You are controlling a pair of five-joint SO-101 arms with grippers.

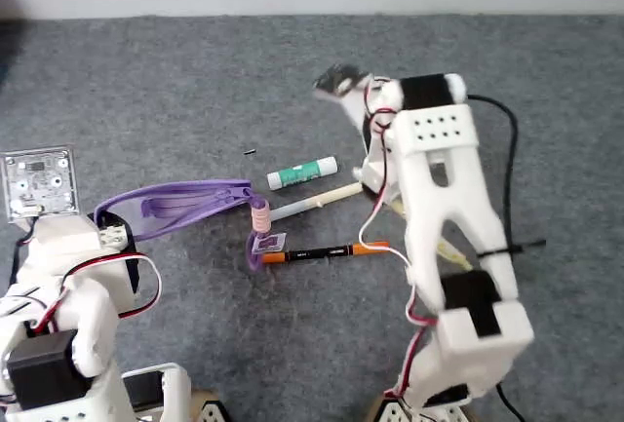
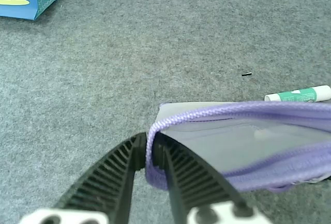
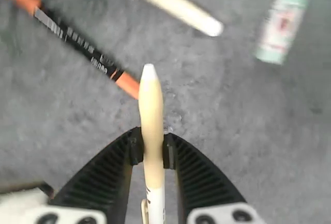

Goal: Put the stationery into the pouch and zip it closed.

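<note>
Cream pen [image 3: 149, 94] in right tool [image 3: 151, 144], tip seemingly just beside orange-black pen [image 3: 77, 41].

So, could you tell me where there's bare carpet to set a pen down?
Bare carpet lies beyond the pouch and glue stick toward the far edge, and between the orange pen and the near edge. Crowded: between the pouch and the right hand.

The left arm [image 1: 68, 295] and right arm [image 1: 448, 198] were white plastic with black motor blocks, with red, white and black wires looping along them. The right one's shell carried a grid of small holes. Their fingers [image 2: 111, 175] were black and ribbed.
</note>
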